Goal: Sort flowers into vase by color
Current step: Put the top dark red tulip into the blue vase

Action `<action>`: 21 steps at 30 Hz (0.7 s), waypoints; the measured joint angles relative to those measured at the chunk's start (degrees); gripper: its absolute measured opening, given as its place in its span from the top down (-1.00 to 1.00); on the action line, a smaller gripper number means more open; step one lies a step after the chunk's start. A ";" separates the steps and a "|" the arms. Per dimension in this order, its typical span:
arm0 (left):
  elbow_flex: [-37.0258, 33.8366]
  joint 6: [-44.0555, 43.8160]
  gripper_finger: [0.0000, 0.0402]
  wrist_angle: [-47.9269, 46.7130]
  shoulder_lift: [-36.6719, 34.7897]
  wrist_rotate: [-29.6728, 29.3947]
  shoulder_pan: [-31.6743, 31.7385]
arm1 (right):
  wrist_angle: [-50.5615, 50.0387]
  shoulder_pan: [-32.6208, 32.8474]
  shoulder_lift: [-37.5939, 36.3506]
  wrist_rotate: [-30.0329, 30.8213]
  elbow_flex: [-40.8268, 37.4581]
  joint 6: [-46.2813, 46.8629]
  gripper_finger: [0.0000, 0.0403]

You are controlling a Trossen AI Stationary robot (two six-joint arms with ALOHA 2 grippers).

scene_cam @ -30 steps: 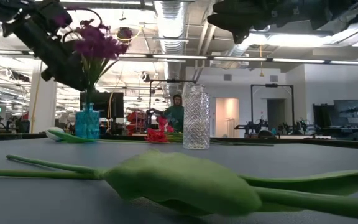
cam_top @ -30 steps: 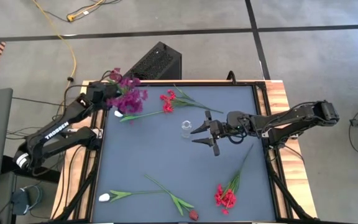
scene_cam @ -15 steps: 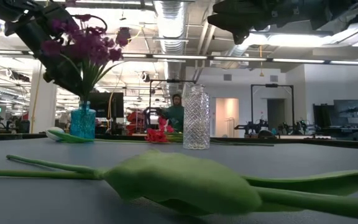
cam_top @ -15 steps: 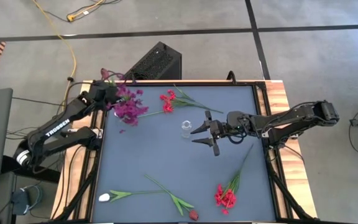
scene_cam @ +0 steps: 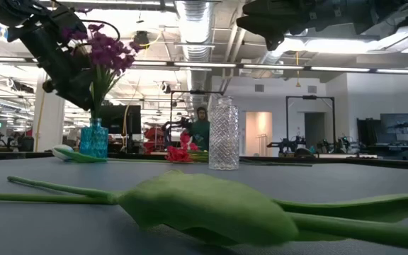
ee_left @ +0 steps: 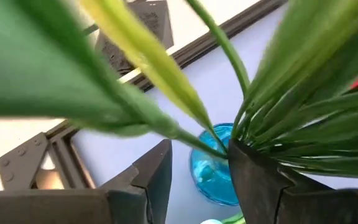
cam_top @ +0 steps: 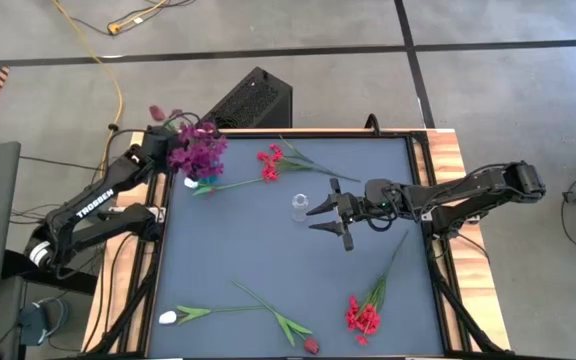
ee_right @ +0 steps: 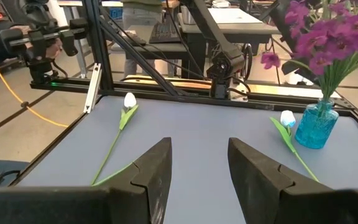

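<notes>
A bunch of purple flowers (cam_top: 196, 152) stands with its stem ends in a blue vase (cam_top: 206, 181) at the table's far left corner. My left gripper (ee_left: 199, 155) is at the bunch's green stems just above the vase mouth and is part open, not closed on them. A clear glass vase (cam_top: 299, 207) stands mid-table. My right gripper (cam_top: 326, 212) hovers open right beside it, touching nothing. Lying flat on the table are a red flower (cam_top: 270, 165), a red bunch (cam_top: 363, 316), a white tulip (cam_top: 190, 183) by the blue vase and another white tulip (cam_top: 169, 317). My left gripper is part open by the purple bunch's green stems and leaves (ee_left: 238, 134), just above the blue vase's mouth (ee_left: 219, 134), with the gap between its two fingers mostly empty. The fingers slant down from the table's left side. The bunch stands nearly upright, stem ends in the vase. Leaves hide any contact.
A loose leafy stem (cam_top: 278, 318) and a small red bloom (cam_top: 311, 346) lie near the front edge. A black box (cam_top: 253, 98) sits on the floor beyond the far edge. A person (scene_cam: 201, 124) stands in the room behind. Bare mat (cam_top: 268, 250) lies mid-table.
My left gripper has tipped and shifted slightly toward the far left corner. The purple bunch has swung with it. Its blooms leaned toward the table's middle and now stand closer to the far left edge. The stem ends have stayed in the blue vase.
</notes>
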 joint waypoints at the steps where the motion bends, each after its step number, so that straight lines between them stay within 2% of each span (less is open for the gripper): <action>1: 0.14 -0.47 0.29 -0.04 0.00 -0.57 0.20 | -0.02 0.00 0.00 0.01 0.00 0.00 0.10; 8: 0.24 -6.77 0.29 1.32 0.00 -1.96 0.22 | 0.01 -0.17 0.00 0.01 0.00 -0.02 0.10; 13: 0.24 -8.04 0.29 1.40 0.00 -1.81 0.20 | -0.01 -0.22 0.00 0.00 0.00 -0.04 0.10; 21: 0.24 -8.63 0.29 0.30 -0.02 3.51 0.21 | -0.01 -0.22 0.00 0.02 0.00 -0.04 0.10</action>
